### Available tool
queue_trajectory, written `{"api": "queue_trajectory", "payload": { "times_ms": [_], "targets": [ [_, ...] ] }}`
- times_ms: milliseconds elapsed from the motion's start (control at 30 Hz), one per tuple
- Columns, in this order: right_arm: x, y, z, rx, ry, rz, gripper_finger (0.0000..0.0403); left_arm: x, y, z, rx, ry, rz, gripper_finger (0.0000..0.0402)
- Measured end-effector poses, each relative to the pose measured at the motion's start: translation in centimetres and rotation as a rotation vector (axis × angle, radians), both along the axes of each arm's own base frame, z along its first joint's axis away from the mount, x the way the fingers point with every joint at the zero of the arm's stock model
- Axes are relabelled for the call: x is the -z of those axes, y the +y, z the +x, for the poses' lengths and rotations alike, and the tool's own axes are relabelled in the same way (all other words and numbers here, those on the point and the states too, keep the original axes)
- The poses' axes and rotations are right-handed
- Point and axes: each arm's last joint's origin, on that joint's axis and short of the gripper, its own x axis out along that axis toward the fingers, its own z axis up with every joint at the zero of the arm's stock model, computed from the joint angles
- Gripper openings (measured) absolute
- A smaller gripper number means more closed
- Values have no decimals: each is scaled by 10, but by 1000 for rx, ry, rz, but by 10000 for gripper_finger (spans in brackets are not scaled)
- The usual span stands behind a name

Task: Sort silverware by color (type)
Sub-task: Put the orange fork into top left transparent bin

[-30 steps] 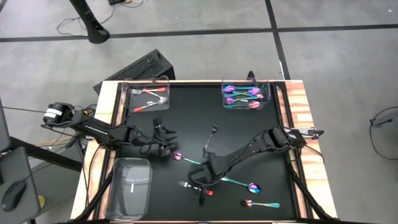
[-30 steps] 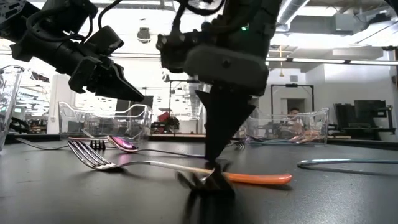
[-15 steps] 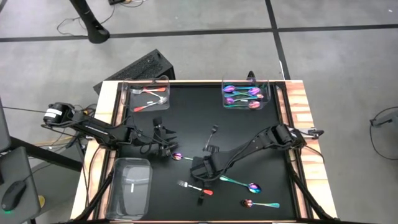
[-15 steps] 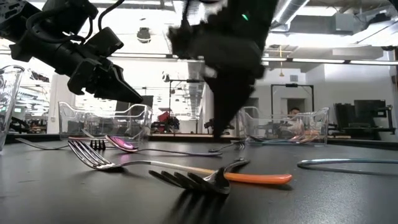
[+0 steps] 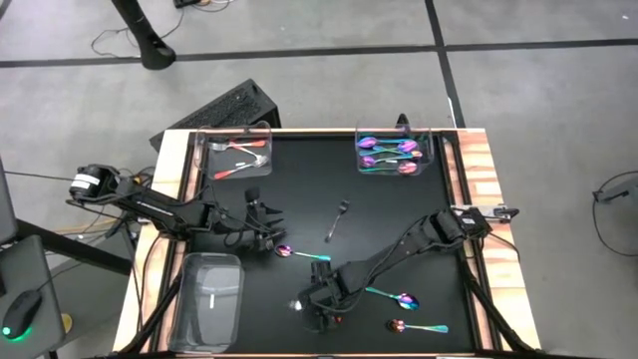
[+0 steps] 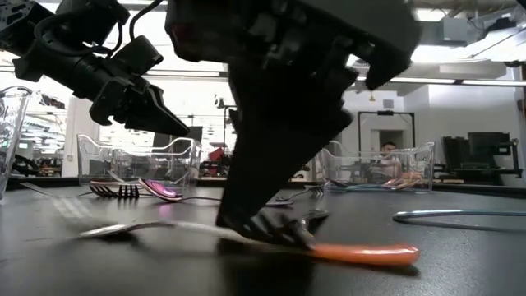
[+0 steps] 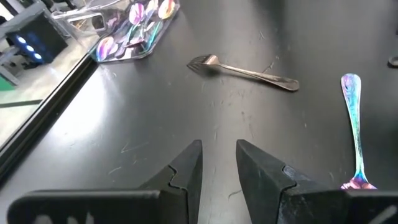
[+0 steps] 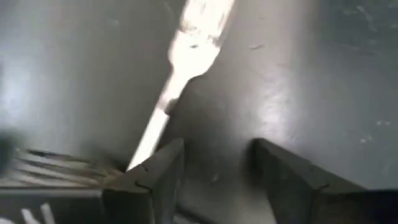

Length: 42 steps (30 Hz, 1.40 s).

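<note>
Right gripper [image 5: 321, 300], low over the near middle of the black table [image 5: 389, 214], its fingers [image 8: 158, 177] spread apart and grasping nothing; one second ago they were pinched over the dark fork, and half a second ago the gripper sat slightly farther from the near edge. Directly under it lie an orange-handled fork [image 6: 362, 252] and a dark fork [image 6: 275, 226], touching or crossing; the orange-handled fork still points the same way round in the low view as half a second ago, its silver head [image 8: 196, 37] blurred. Just beside, toward the right arm, lie two iridescent spoons [image 5: 404, 298], one nearer the edge [image 5: 419, 326]. Farther out, a grey fork [image 5: 337, 219] lies alone at mid-table, unchanged. Left gripper [image 5: 267, 234], hovering over the table's left half as before, fingers [image 7: 186, 171] slightly parted, holding nothing; an iridescent spoon [image 5: 297, 253] lies just beside it. Far corners: a clear tray [image 5: 211, 172] with orange-handled pieces [image 5: 239, 160] on the left, a clear tray [image 5: 431, 155] with iridescent pieces [image 5: 389, 155] on the right. A third clear tray [image 5: 189, 299] at the near left shows only a small light patch, type unclear
</note>
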Motion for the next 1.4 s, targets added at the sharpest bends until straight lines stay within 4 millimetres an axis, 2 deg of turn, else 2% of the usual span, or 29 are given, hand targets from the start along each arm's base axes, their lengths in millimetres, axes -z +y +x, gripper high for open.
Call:
{"api": "queue_trajectory", "payload": {
  "times_ms": [133, 267, 367, 467, 600, 767, 900, 1133, 1400],
  "targets": [
    [2, -7, 1, 45, 36, 10, 220, 0, 0, 0, -1, -2, -2, 86],
    [3, -12, -3, 101, 70, -17, 181, 0, 0, 0, -4, -6, -4, 86],
    [-6, -14, -6, 107, 78, -20, 152, -1, 0, 0, -4, -6, -5, 86],
    [-17, -15, -8, 98, 56, -12, 141, 0, 0, 0, -4, -1, -5, 86],
    [-37, -5, -8, 8, -29, 30, 157, 0, 0, 0, 1, -1, 5, 87],
    [-15, 9, -5, -86, -4, 117, 211, 0, 0, 0, 4, 0, 8, 87],
    [-21, 10, 1, -129, -74, 129, 241, -1, 0, 1, 5, -7, 10, 87],
    [-25, 14, 7, -281, -185, 92, 240, -3, 0, 2, 5, -29, 7, 87],
    [-26, 15, 9, -383, -225, 49, 239, -4, 0, 1, 14, -27, 30, 87]
  ]
}}
